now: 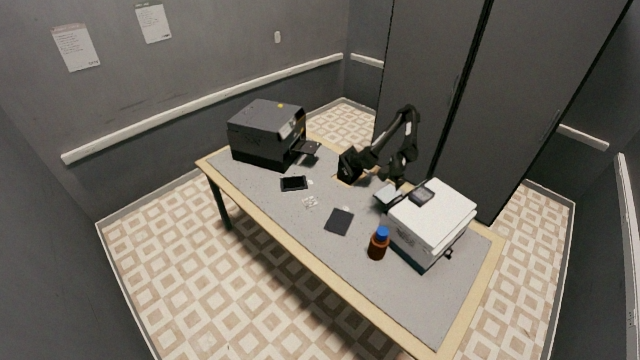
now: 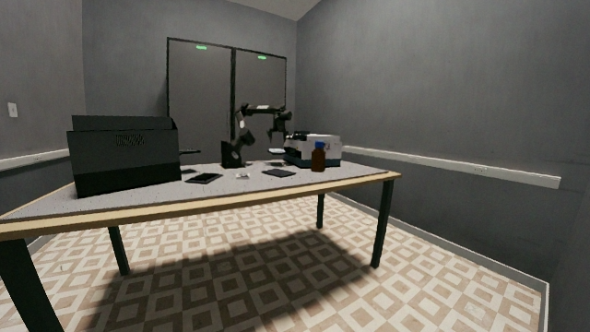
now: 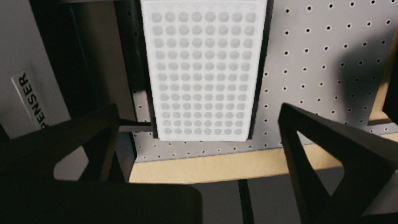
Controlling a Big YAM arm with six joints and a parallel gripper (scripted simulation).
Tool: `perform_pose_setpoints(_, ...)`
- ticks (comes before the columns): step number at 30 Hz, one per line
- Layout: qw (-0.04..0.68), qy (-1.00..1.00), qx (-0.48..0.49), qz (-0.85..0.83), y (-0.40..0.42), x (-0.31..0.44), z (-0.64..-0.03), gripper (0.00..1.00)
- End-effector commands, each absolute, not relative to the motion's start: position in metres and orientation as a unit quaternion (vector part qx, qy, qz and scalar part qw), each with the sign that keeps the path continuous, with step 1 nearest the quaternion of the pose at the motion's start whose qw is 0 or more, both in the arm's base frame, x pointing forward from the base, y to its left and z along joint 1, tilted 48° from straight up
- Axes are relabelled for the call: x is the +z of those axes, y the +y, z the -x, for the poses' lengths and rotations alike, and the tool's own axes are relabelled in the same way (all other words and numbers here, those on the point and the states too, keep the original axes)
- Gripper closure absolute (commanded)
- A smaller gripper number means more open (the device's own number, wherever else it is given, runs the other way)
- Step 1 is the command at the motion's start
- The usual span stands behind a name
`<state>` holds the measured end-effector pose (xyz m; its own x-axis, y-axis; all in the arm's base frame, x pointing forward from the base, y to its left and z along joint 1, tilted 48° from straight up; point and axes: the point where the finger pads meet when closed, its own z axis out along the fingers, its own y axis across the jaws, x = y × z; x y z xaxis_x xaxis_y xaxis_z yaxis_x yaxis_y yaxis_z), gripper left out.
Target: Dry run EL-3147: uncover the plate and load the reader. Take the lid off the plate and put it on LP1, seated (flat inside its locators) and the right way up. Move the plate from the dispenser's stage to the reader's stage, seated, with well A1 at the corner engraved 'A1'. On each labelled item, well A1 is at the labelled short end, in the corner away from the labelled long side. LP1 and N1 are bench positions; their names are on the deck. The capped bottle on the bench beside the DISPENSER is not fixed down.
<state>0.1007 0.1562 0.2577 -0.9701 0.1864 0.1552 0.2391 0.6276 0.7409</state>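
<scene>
At the left end of the bench (image 1: 430,305) (image 2: 138,199) (image 3: 309,90), the boxy charcoal reader (image 1: 260,117) (image 2: 124,159) holds out its flat black stage (image 1: 306,146) (image 2: 190,151), where the plate must end up. Next come a black, raised-edged rectangular tray (image 1: 283,186) (image 2: 204,178) and a flat dark rectangular pad (image 1: 339,222) (image 2: 278,172); their deck names are unreadable from here. Farther right, the amber bottle with a blue cap (image 1: 378,246) (image 2: 318,160) stands upright beside the white, blue-based dispenser (image 1: 435,212) (image 2: 333,148) (image 3: 17,55), on its bench-front side.

Just off the dispenser's reader-facing side, the pale rectangular well plate (image 1: 387,194) (image 2: 277,150) (image 3: 205,75) lies on the dispenser's stage, below the black two-fingered gripper (image 1: 398,182) (image 2: 277,137) (image 3: 198,112). The fingers stand wide apart and hold nothing. Through the wrist, the plate's long axis runs up the view, across the closing direction, so the fingers face its long sides; most of it lies toward the upper edge. The next move likely calls for a shift that way, then a descent to lid height. A clear lid probably covers the wells, though its rim is hard to make out.
</scene>
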Motion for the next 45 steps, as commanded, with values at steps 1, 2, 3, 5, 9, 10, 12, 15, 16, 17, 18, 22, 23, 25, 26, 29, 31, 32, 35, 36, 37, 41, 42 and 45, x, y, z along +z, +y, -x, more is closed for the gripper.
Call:
perform_pose_setpoints(1, 0.035, -0.9, -0.416, 0.124, 0.156, 0.254, -0.099, 0.0)
perform_pose_setpoints(2, 0.035, -0.9, -0.416, 0.124, 0.156, 0.254, -0.099, 0.0)
perform_pose_setpoints(3, 0.035, -0.9, -0.416, 0.124, 0.156, 0.254, -0.099, 0.0)
perform_pose_setpoints(5, 0.028, -0.9, -0.419, 0.118, 0.158, 0.259, -0.1, 0.0)
perform_pose_setpoints(9, 0.028, -0.9, -0.419, 0.115, 0.159, 0.259, -0.099, 0.0)
perform_pose_setpoints(10, 0.028, -0.9, -0.418, 0.116, 0.159, 0.259, -0.099, 0.0)
perform_pose_setpoints(12, 0.033, -0.901, -0.415, 0.12, 0.16, 0.253, -0.099, 0.0)
perform_pose_setpoints(15, 0.035, -0.901, -0.416, 0.12, 0.161, 0.251, -0.098, 0.0)
perform_pose_setpoints(16, 0.035, -0.901, -0.414, 0.121, 0.162, 0.249, -0.098, 0.0)
perform_pose_setpoints(17, 0.033, -0.901, -0.416, 0.119, 0.162, 0.251, -0.098, 0.0)
perform_pose_setpoints(18, 0.032, -0.9, -0.419, 0.118, 0.163, 0.254, -0.098, 0.0)
perform_pose_setpoints(22, 0.03, -0.899, -0.42, 0.118, 0.162, 0.257, -0.099, 0.0)
perform_pose_setpoints(23, 0.031, -0.899, -0.419, 0.119, 0.162, 0.258, -0.1, 0.0)
perform_pose_setpoints(25, 0.031, -0.9, -0.419, 0.12, 0.161, 0.26, -0.101, 0.0)
perform_pose_setpoints(26, 0.031, -0.9, -0.418, 0.121, 0.161, 0.261, -0.102, 0.0)
perform_pose_setpoints(29, 0.025, -0.9, -0.42, 0.117, 0.161, 0.266, -0.103, 0.0)
perform_pose_setpoints(31, 0.019, -0.9, -0.422, 0.112, 0.161, 0.268, -0.103, 0.0)
perform_pose_setpoints(32, 0.014, -0.899, -0.423, 0.109, 0.161, 0.27, -0.104, 0.0)
perform_pose_setpoints(35, 0.009, -0.898, -0.427, 0.105, 0.163, 0.272, -0.104, 0.0)
perform_pose_setpoints(36, 0.009, -0.898, -0.427, 0.105, 0.163, 0.272, -0.104, 0.0)
perform_pose_setpoints(37, 0.009, -0.898, -0.427, 0.105, 0.163, 0.272, -0.104, 0.0)
perform_pose_setpoints(41, 0.012, -0.897, -0.429, 0.103, 0.165, 0.274, -0.102, 0.0)
perform_pose_setpoints(42, 0.012, -0.898, -0.428, 0.103, 0.165, 0.274, -0.102, 0.0)
perform_pose_setpoints(45, 0.012, -0.898, -0.427, 0.107, 0.165, 0.275, -0.102, 0.0)
